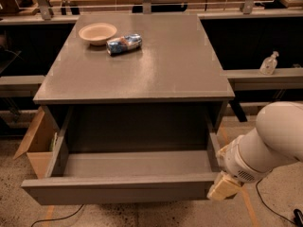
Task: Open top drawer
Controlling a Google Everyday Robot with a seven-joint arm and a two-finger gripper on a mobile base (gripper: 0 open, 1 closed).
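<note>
The top drawer (118,188) is pulled far out from under the grey cabinet top (137,65). Its deep grey box interior is open to view and holds nothing that I can see. Its plain grey front faces me at the bottom of the view. My gripper (223,187) is at the right end of the drawer front, at its top corner. The white arm (270,145) comes in from the right. The lower drawers are hidden.
A cream bowl (97,33) and a blue crushed can or packet (124,43) lie at the back left of the cabinet top. A cardboard box (39,141) stands on the floor at the left. A sanitiser bottle (268,63) stands on a shelf at the right.
</note>
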